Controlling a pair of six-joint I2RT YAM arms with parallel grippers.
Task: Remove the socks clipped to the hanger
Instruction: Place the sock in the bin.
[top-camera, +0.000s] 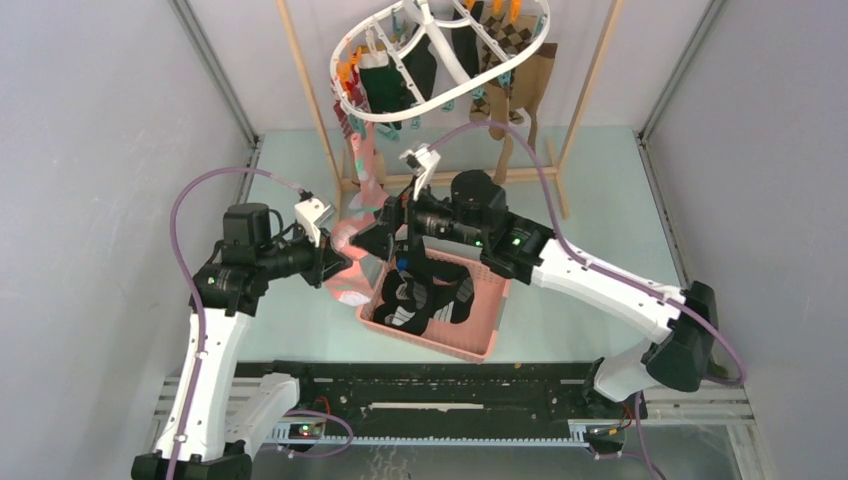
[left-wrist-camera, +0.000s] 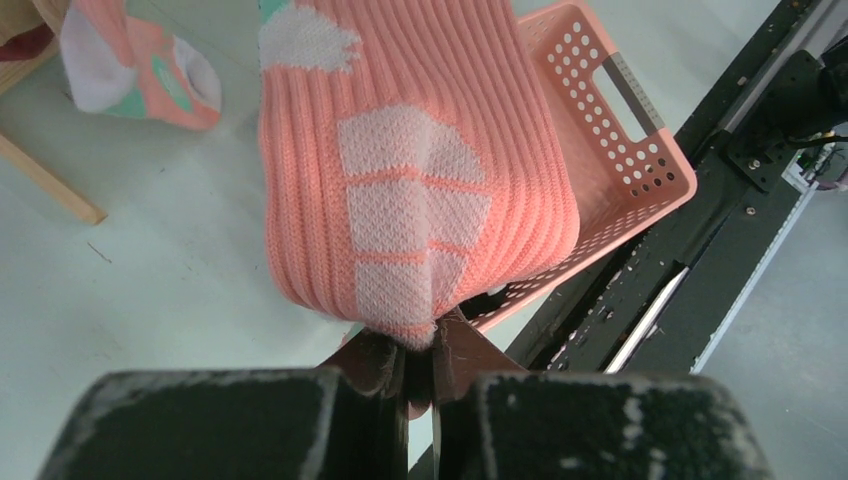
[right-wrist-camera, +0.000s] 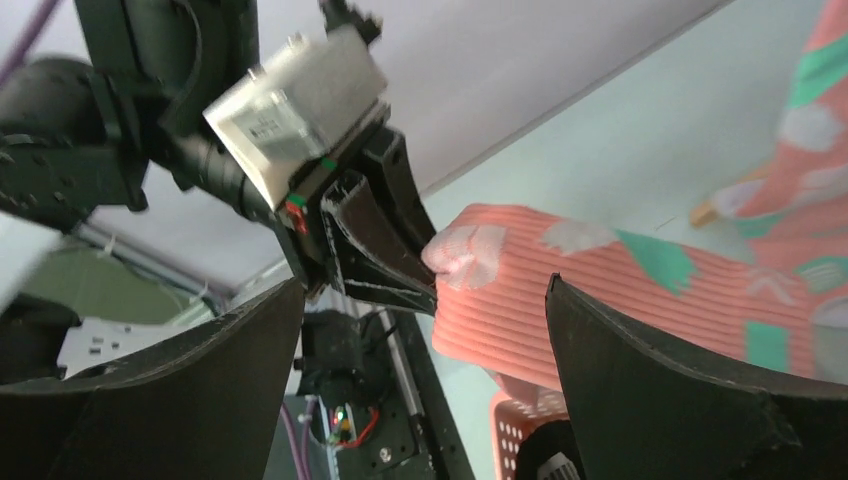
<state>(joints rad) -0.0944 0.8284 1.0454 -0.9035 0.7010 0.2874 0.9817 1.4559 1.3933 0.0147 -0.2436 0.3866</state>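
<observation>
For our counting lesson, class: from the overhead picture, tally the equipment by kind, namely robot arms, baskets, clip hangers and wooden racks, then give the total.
Robot arms: 2, the left arm and the right arm
Pink basket: 1
White clip hanger: 1
Wooden rack: 1
Total: 5
</observation>
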